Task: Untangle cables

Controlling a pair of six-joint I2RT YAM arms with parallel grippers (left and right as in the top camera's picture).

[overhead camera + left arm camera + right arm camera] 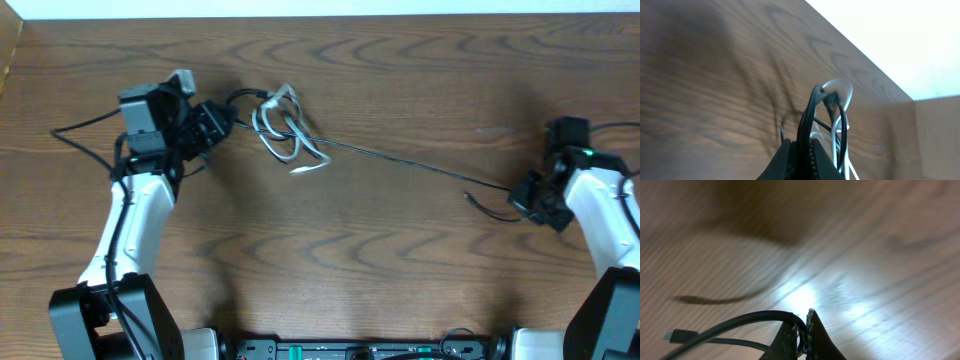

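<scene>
The left fingers are pinched shut on the black cable, right where it loops up out of them. The white cable is bunched just beyond their tips, wound through that same loop. I cannot tell whether a white strand is also caught in the pinch. The right fingers are closed on the far end of the black cable, with its plug trailing off to one side of them. Between the two sets of fingers the black cable runs nearly straight across the worktop.

The step in hand looks like drawing the black cable out of the white coil. To do it well, I judge the right fingers should pull away from the left ones along the line of the cable, slowly, while the left ones grip firmly. Too hard a pull may cinch the coil into a knot or drag it along. A slight lift of the left fingers could let the white loops slip off.
</scene>
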